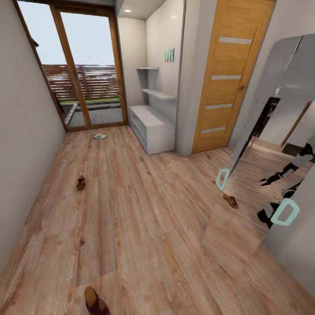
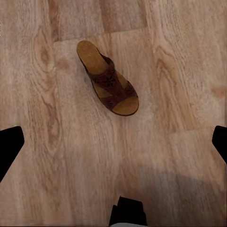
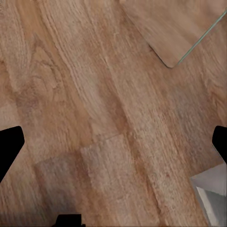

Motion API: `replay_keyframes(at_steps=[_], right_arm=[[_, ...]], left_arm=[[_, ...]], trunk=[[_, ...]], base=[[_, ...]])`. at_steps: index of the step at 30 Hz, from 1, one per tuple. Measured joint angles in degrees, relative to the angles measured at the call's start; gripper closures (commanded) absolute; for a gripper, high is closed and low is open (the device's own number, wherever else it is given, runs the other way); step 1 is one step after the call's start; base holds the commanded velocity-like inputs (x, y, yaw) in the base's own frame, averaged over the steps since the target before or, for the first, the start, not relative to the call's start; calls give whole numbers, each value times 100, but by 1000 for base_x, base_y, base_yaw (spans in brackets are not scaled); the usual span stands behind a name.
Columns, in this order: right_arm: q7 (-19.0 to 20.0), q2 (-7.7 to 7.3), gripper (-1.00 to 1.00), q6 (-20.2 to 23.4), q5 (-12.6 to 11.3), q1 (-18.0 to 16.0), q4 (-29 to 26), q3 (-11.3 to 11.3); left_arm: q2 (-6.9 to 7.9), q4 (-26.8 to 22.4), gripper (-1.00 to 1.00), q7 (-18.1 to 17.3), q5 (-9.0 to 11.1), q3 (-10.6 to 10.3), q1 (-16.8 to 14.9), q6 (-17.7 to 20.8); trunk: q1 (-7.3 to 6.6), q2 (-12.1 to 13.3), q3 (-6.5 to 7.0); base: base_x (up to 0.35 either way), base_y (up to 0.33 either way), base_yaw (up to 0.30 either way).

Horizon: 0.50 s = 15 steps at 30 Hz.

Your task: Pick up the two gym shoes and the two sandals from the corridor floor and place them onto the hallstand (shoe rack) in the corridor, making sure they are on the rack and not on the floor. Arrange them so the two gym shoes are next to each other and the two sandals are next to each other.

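A brown sandal [image 2: 109, 79] lies flat on the corridor floor [image 2: 165, 71] under my left gripper [image 2: 113, 146], which hangs open above it with the sandal just beyond the fingertips. In the head view that sandal [image 1: 95, 302] is at the near edge. A second sandal [image 1: 81, 182] lies further along on the left. A cream and green gym shoe [image 1: 99, 136] rests near the glass door. The pale grey hallstand [image 1: 153, 127] stands against the right wall, to the right of the shoe. My right gripper [image 3: 113, 142] is open over bare floor [image 3: 94, 94].
A tall leaning mirror [image 1: 262, 144] stands on the right, reflecting the floor and a sandal; its lower corner [image 3: 175, 28] is near my right gripper. A wooden door [image 1: 227, 78] is beside the hallstand. A grey wall [image 1: 22, 144] runs along the left.
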Motion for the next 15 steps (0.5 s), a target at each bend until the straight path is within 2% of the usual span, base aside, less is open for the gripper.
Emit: replay_keyframes(at_steps=[15], right_arm=[[1,0,-100,0,0,0,0,1]], left_arm=[[0,0,-100,0,0,-3,0,0]], trunk=[[0,0,0]], base=[[0,-273,270]])
